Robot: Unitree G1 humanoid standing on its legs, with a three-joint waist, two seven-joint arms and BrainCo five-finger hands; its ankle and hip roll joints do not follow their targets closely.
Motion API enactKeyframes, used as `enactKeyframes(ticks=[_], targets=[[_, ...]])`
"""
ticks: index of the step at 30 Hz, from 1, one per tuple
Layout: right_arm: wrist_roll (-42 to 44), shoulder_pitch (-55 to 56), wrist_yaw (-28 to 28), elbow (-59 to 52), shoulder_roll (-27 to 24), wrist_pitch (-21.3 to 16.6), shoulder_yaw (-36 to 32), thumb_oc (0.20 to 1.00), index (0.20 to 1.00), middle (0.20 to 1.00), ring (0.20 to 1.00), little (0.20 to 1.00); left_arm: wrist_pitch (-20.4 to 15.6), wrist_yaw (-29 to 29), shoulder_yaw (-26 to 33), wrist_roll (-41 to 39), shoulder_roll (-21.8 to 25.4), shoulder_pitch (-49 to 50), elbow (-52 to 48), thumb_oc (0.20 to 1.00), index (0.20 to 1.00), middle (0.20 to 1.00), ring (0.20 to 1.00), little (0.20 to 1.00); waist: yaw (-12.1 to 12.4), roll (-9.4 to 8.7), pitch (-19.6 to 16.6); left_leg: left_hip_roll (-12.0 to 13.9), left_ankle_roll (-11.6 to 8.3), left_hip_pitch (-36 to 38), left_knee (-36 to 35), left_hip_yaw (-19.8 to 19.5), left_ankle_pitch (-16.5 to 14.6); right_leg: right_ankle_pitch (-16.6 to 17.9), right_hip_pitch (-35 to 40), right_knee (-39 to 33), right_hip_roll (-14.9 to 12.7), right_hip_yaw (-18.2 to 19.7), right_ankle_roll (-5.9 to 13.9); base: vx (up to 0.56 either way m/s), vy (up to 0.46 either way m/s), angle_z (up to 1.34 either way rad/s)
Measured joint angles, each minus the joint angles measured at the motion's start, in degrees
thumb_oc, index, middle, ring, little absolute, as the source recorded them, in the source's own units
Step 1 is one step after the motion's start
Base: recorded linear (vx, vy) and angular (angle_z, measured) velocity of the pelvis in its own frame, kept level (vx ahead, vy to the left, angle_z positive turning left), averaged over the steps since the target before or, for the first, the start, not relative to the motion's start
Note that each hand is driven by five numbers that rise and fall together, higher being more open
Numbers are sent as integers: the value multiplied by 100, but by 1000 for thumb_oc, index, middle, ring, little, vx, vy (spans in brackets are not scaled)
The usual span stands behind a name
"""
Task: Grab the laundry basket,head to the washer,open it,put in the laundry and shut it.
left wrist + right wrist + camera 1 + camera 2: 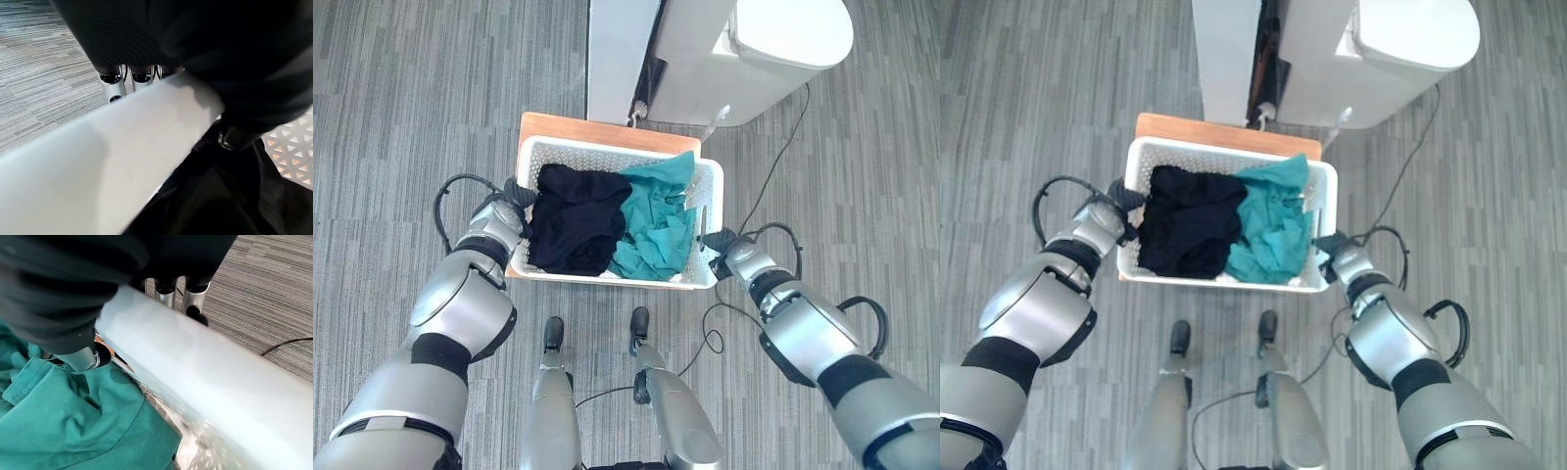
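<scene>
Laundry basket (710, 196): it stands in the middle of the head views, on a small wooden worktop (573, 127), with one hand at each short side. The washer (754, 54) stands just beyond it, toward 12 o'clock.
Left hand (514, 196): it is at the basket's 9 o'clock side. In the left wrist view the fingers (113, 84) go down over the outside of the white rim (98, 161) and the thumb (234, 138) is on the inside, so the hand is closed around the rim.
Right hand (720, 243): it is at the basket's 3 o'clock side, a little toward 4 o'clock. In the right wrist view the fingers (195, 301) hook over the outside of the rim (205, 377) and the thumb (80, 357) presses on the inside, beside the teal cloth; this hand also clamps the rim.
Laundry: a black garment (573, 220) fills the 9 o'clock half of the basket, and a teal garment (656, 220) fills the 3 o'clock half. Both are crumpled and soft, and they touch in the middle.
Materials: the basket is white plastic, rectangular, with a smooth rounded rim and walls pierced by small holes. The worktop is brown wood. The washer is white with a rounded body. The floor (411, 117) is grey carpet with fine stripes.
</scene>
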Motion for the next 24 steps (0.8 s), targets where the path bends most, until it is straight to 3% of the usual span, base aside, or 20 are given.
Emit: enactKeyframes(ticks=[10,14,18,19,22,24], targets=[[128,158,-3,-260,-73,88,-8,200,200,200,200,200,12,-7,-183,56,14,255,-21,200,200,200,200,200,-19,13,3,-9,13,235,-33,29,-4,-10,174,75,-19,11,-19,50,9,-2],[72,650,15,-1166,-416,152,-34,200,200,200,200,200,-22,9,-26,53,139,798,-435,200,200,200,200,200,-4,54,-2,-18,81,749,-220,180,-45,-70,521,80,-42,145,6,131,18,-14],[-62,1865,32,-3088,-1514,297,-505,200,200,200,200,200,-159,-14,281,-79,328,1605,-2044,200,200,200,200,200,-13,332,-177,-30,137,1349,-548,247,-26,-183,958,72,-93,161,46,152,4,-5],[-64,2445,67,-4145,-2039,328,-888,200,200,200,200,200,-200,-62,436,-322,714,2117,-3322,200,200,200,200,200,-13,448,-173,-25,147,1570,-660,287,-17,-211,1110,61,-96,179,54,126,1,-9],[-61,3782,209,-5745,-2997,368,-1826,200,200,200,200,200,-270,-221,467,-828,1368,3227,-5881,200,200,200,200,200,-17,699,-465,8,120,1906,-943,314,15,-240,1380,-97,-82,167,58,121,4,-4],[-64,4570,401,-6628,-3587,228,-2307,200,200,200,200,200,-329,-414,422,-972,1728,3874,-6879,200,200,200,200,200,-51,849,-644,24,138,2094,-1124,316,42,-338,1523,-99,-62,154,78,0,0,0]])
